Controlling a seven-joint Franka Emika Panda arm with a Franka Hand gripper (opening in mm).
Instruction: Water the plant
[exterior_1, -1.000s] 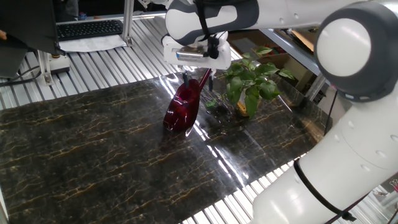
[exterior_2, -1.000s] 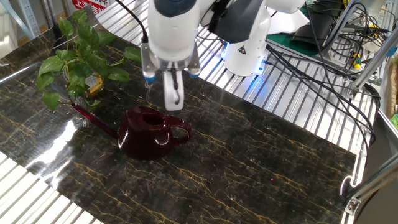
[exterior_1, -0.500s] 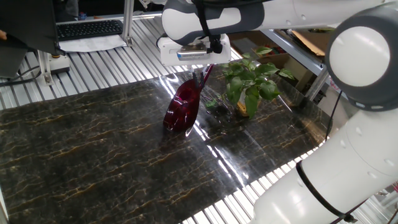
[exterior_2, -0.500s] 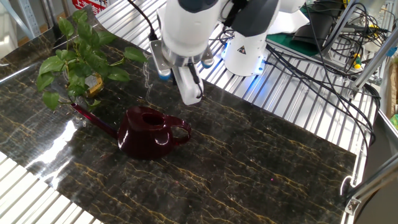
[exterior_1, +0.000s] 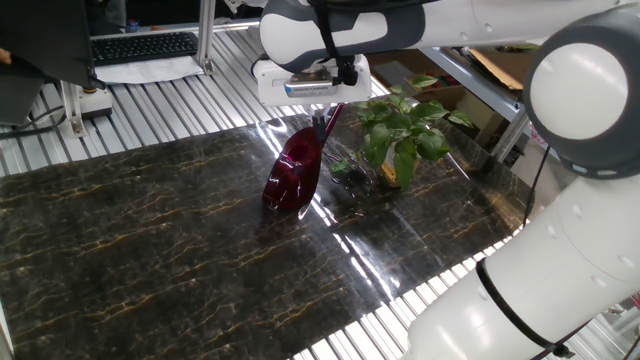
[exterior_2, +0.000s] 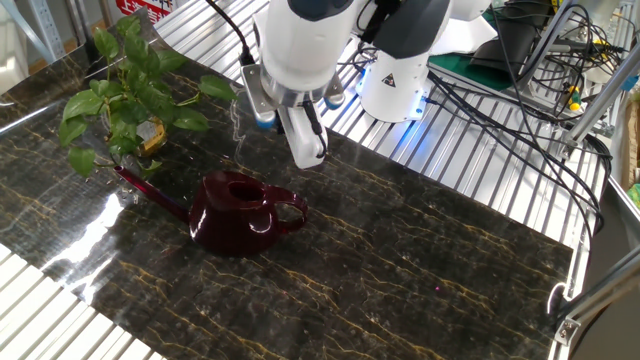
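White Franka arm's two-finger gripper (exterior_2: 305, 150) hangs above the dark red translucent watering can (exterior_2: 240, 212), holding nothing; fingers nearly closed. Can sits upright on the dark marble tabletop (exterior_2: 420, 250), spout aimed left at the small green-leafed potted plant (exterior_2: 125, 95) just beyond, far-left corner.

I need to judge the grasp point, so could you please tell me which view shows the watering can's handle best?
The other fixed view: the watering can lies side-on, its handle loop and spout both clear. One fixed view shows the can end-on, with the handle indistinct under the pincer.
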